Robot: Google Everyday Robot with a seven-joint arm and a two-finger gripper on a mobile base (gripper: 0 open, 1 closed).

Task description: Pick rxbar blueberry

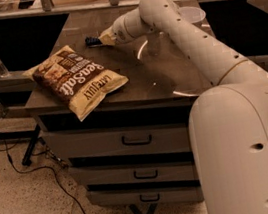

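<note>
Three drawers [136, 140] face us below the cabinet top [169, 73], where a chip bag [77, 82] lies front left. Farther back, our gripper [95, 40] sits low near the far-left edge; we cannot tell its grip. The dark shape there may be the rxbar blueberry [90, 41]. A clear cup [191, 15] stands beyond.
</note>
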